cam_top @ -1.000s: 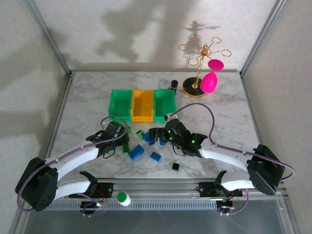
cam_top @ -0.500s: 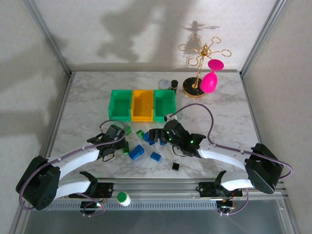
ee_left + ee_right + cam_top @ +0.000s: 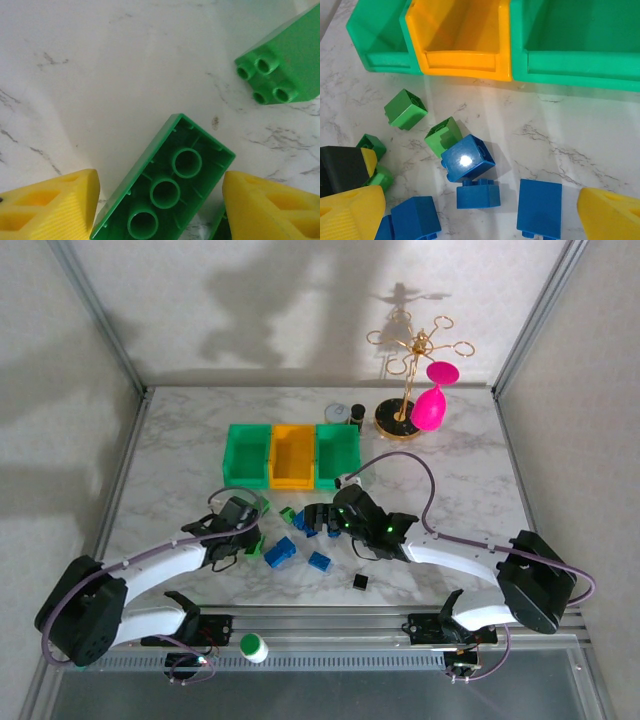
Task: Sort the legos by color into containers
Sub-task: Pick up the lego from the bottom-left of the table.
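Observation:
An upturned green lego [image 3: 172, 192] lies on the marble between the yellow fingers [image 3: 55, 207] of my left gripper [image 3: 162, 212], which stands open around it with a small gap on the right. Another green lego [image 3: 280, 75] sits beyond it. My right gripper [image 3: 480, 215] is wide open above several blue legos [image 3: 467, 159], with two green legos [image 3: 405, 108] further on. The three containers stand in a row: green [image 3: 380, 62], yellow-orange [image 3: 462, 62], green [image 3: 580, 67]. From the top view, my left gripper [image 3: 252, 538] and right gripper [image 3: 318, 520] flank the pile, and a black lego [image 3: 359, 582] lies nearer.
A gold stand with a pink glass [image 3: 432, 405] and a small dark cylinder [image 3: 338, 414] are behind the bins. A green-and-white cap [image 3: 253, 646] rests on the front rail. Metal frame posts rise at the table's sides.
My left gripper has lowered over the green lego. The right gripper has stayed still above the blue legos.

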Robot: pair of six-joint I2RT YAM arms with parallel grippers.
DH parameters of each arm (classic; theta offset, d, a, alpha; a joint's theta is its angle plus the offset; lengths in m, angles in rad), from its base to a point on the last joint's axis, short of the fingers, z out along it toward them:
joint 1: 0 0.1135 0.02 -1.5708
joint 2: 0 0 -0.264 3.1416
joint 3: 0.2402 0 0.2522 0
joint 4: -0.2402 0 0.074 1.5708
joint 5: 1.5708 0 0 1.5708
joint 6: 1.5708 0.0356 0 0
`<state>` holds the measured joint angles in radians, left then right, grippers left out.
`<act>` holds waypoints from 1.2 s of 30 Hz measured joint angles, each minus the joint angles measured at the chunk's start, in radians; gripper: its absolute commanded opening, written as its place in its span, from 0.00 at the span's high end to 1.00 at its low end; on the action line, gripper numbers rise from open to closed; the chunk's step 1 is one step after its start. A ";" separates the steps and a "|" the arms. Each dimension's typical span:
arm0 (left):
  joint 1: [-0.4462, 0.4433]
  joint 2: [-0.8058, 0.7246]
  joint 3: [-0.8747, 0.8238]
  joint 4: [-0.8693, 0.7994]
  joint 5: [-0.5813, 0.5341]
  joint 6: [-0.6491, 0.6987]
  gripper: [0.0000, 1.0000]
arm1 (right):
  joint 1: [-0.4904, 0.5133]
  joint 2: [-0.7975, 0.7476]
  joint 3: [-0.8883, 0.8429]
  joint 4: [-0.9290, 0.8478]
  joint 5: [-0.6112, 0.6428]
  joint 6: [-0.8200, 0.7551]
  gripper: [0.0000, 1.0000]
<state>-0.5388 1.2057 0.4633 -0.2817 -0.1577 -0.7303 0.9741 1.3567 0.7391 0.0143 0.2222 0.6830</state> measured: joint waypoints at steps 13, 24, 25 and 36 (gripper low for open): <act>-0.002 0.065 0.019 0.002 -0.032 0.011 0.57 | 0.000 0.005 0.000 -0.001 0.014 0.010 0.01; -0.003 -0.003 0.024 -0.022 -0.046 0.019 0.77 | 0.000 0.017 0.019 -0.003 0.014 0.010 0.01; -0.003 -0.019 0.029 -0.032 -0.048 0.019 0.77 | 0.000 0.017 0.019 -0.004 0.014 0.012 0.01; 0.008 -0.108 0.275 -0.113 -0.081 0.086 0.76 | 0.000 0.016 0.063 0.005 0.018 0.021 0.01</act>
<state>-0.5308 1.0973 0.7387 -0.3946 -0.2386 -0.6445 0.9741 1.3727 0.8017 0.0189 0.2401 0.7040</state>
